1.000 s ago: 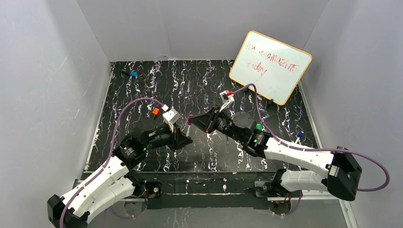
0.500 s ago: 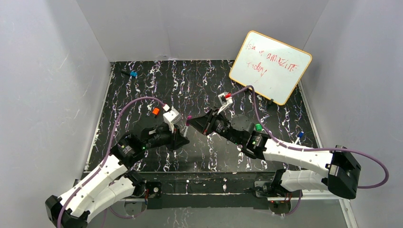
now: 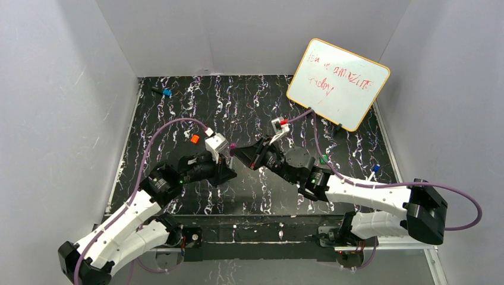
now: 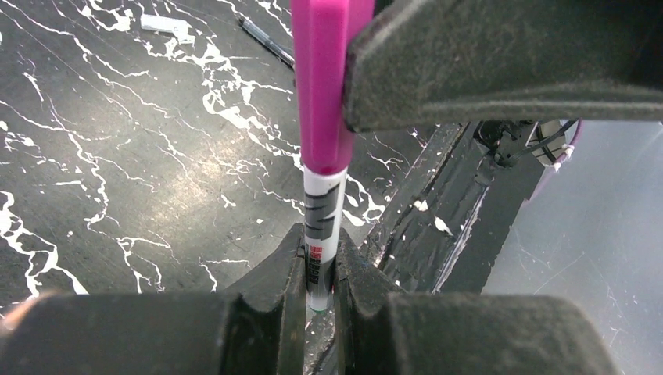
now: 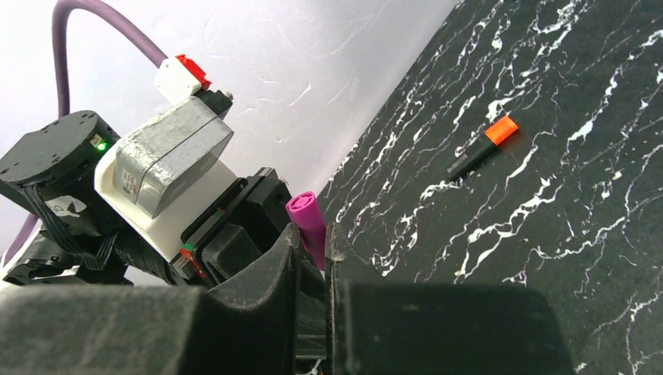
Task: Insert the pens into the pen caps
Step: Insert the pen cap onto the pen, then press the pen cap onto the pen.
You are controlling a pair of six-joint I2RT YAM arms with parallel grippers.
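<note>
Left claw [image 4: 319, 275] clenched low on the white pen [image 4: 322, 211], right claw [image 5: 313, 244] clenched on the magenta cap [image 5: 306, 216] over its tip, both held above the desk [image 3: 178, 107]; any off-axis push risks the slim barrel sliding through the left fingers [image 4: 281, 285] or the cap seating crooked.

Robotics lab booth, plain white walls [image 3: 249, 35], table-bolted arms [image 3: 368, 193]

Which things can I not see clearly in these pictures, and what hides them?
Left wrist: pink cap, its top cut off by the upper edge.
Right wrist: white pen, hidden behind the right gripper.
Every view: the pen's tip, covered by the cap.
</note>
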